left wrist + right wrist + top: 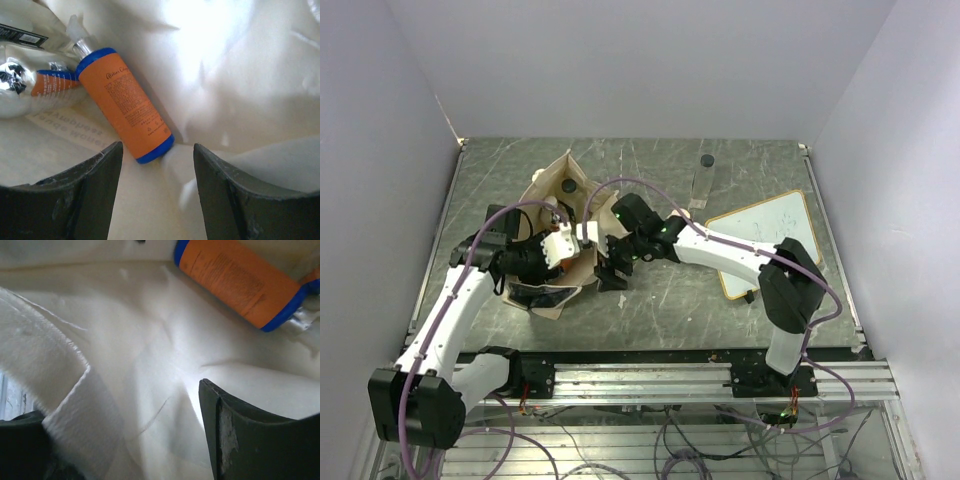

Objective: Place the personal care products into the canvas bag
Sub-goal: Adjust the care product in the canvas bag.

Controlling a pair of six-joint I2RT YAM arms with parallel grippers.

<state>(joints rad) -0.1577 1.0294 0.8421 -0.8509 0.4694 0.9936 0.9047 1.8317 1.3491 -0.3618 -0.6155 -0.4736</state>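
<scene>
Top external view: the canvas bag point(545, 190) lies on the grey table point(660, 300), left of centre, its mouth gaping, and both arms reach into it from either side. To the right lies a wood-framed whiteboard point(765, 240). Between the two, toward the far edge, a clear bottle point(704, 186) remains on the table. Its long axis seems to run far to near, with the dark cap at the far end.

In the left wrist view, the blue-and-orange bottle point(125, 105) lies on its side on the pale cloth inside the bag. Its long axis runs on a slant, with the white cap to the upper left and the blue base to the lower right, just beyond the fingers. The silver bottle point(15, 92) lies beside its cap end and mirrors the orange. The left gripper point(157, 162) has its fingers spread wide and nothing between them.

In the right wrist view, the same bottle crosses the top corner, base to the upper left and cap to the lower right. The right gripper point(115, 405) is also spread wide and grips nothing — a cloth strap point(75, 405) merely drapes over one finger.
</scene>
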